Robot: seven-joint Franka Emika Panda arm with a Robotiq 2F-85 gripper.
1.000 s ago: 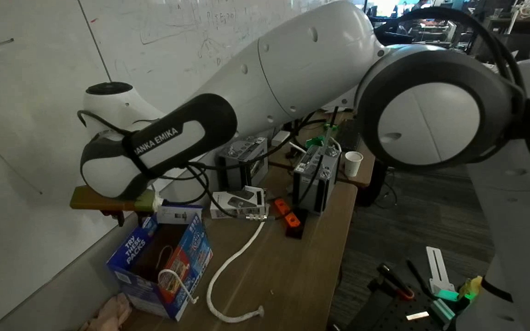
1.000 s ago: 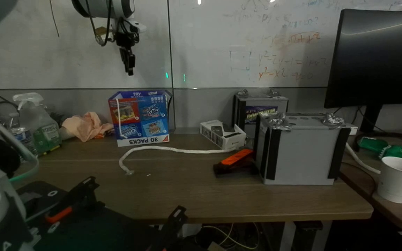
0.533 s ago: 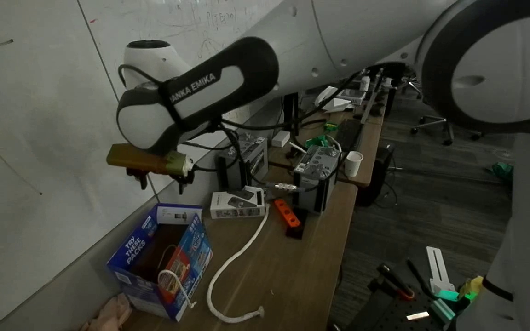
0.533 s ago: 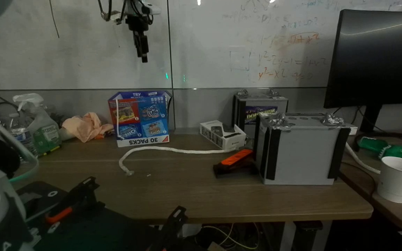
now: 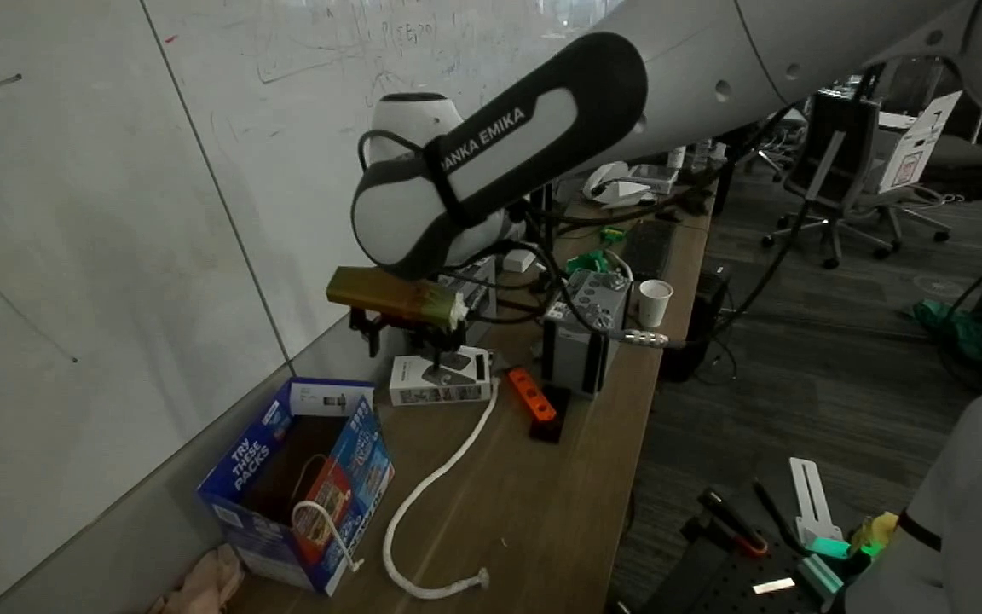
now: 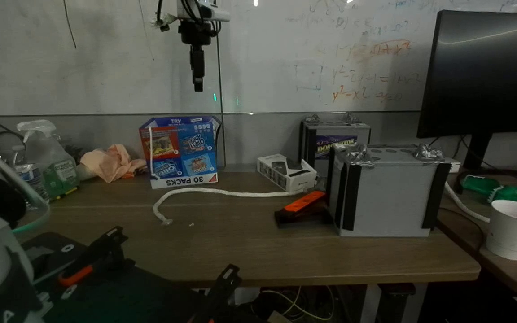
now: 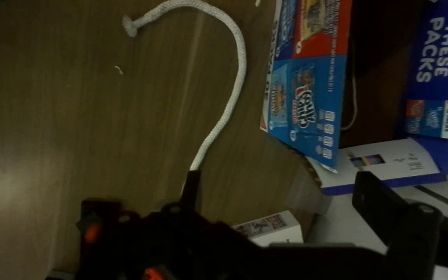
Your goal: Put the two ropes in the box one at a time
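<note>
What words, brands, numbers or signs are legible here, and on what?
"30 PACKS": outer side of the box.
"CHIPS AHOY!": same side.
"TRY THESE PACKS": inner wall of the box.
"ANKA EMIKA": robot arm, the word's start covered.
"DOMINATOR", apparently: rear grey device, partly hidden.
"1+x²": whiteboard, among equations too faint to quote whole.
Too small or blurred: print on spray bottle, white carton and elsewhere on the box.

Blue box (image 6: 182, 148) — rope (image 6: 151, 150) down front, curved rope (image 6: 227, 193) on table (image 6: 249, 246), end effector (image 6: 198, 85) aloft
</note>
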